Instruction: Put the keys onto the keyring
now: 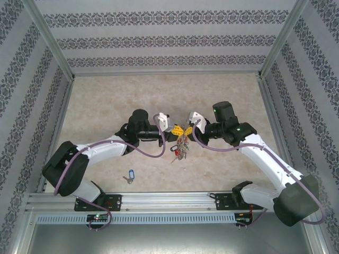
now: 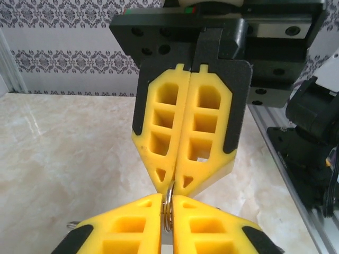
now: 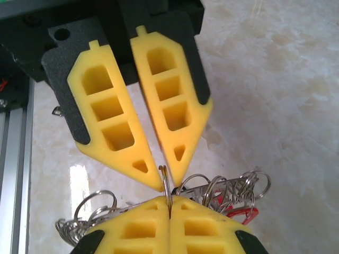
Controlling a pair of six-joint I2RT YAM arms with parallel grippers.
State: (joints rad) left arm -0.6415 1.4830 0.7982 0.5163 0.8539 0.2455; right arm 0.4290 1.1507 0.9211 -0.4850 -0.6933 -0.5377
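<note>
While between fingers [image 3: 132, 230], keyring [image 3: 166, 185] (aloft).

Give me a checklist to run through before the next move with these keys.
1. Right tool shut on the keyring: ok.
2. Left tool firmly gripping the keyring: cannot tell. In the right wrist view its fingers stand slightly apart around the wire.
3. Red-tagged key hanging among the other keys: ok.
4. Blue-tagged key on the keyring: not ok. It lies on the table near the left arm's base.
5. A tool free to fetch the blue-tagged key: not ok. Both are at the keyring.
</note>
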